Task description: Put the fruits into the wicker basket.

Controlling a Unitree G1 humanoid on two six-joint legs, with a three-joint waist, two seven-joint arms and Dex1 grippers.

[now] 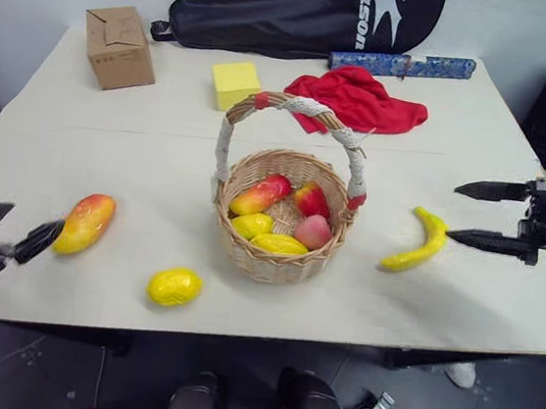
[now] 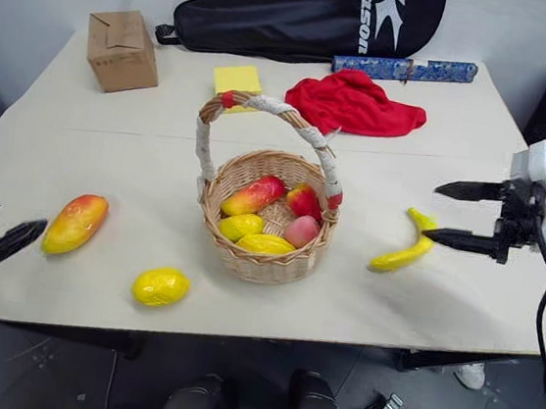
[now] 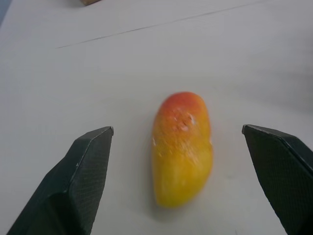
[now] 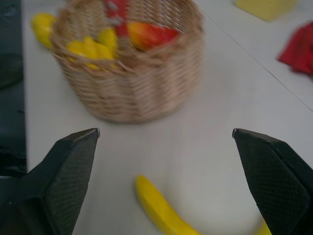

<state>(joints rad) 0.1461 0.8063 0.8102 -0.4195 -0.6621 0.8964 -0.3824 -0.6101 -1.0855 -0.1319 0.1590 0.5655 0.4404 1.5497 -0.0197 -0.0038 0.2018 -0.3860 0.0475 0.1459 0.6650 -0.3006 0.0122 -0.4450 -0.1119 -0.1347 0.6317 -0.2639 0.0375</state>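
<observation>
The fingers (image 3: 83,171) of the left gripper (image 1: 16,227) stood wide apart with nothing between them but air, their tips just short of the mango (image 1: 84,223), which lay on the white table (image 1: 458,314) well to the left of the wicker basket (image 1: 283,216). In the left wrist view the mango sat lengthwise between the 2 black fingers, its red end pointing away from the wrist, and neither finger touched it.

The right gripper (image 1: 469,213) was likewise spread wide and empty, its 2 fingers aimed toward the basket from the right. The banana (image 1: 419,243) lay flat on the table just right of the basket, between it and the right gripper, close under the lower fingertip but apart from it.

The basket stood upright near the table's middle, its cloth-wrapped handle arching over it. Inside it were 5 fruits: a red-and-yellow mango-like fruit (image 1: 260,194), a small red fruit (image 1: 311,200), a pink one (image 1: 313,232) and 2 yellow ones (image 1: 267,236). The lemon (image 1: 175,286) lay on the table in front of the basket and to its left, near the table's front edge.

Behind the basket sat a yellow foam cube (image 1: 235,84) and a red cloth (image 1: 359,101); farther back and left stood a cardboard box (image 1: 120,46), and a black racket bag (image 1: 305,13) lay along the far edge.
</observation>
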